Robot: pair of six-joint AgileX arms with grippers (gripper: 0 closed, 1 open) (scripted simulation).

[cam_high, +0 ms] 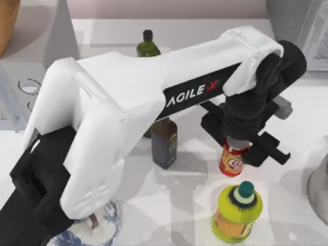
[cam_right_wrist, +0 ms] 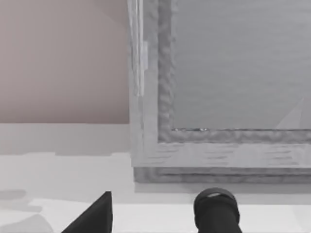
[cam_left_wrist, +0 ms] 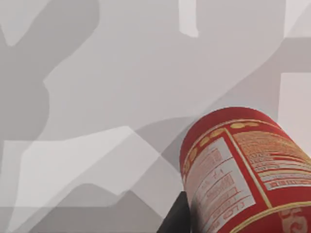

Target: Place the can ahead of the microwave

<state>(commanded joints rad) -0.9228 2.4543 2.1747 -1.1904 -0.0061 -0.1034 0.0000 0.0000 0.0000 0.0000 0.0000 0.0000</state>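
Top view: the left claw [cam_high: 237, 145] grasps the can [cam_high: 231, 160], its top hidden; microwave [cam_high: 20, 92] at the upper right corner, partly cut off.

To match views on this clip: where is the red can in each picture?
Top view: can right of centre, under the left gripper, beside the yellow-green bottle.
Left wrist view: can close up, label facing the camera, table beyond.
Right wrist view: faces a grey framed object.
Shared landmark: the white table.
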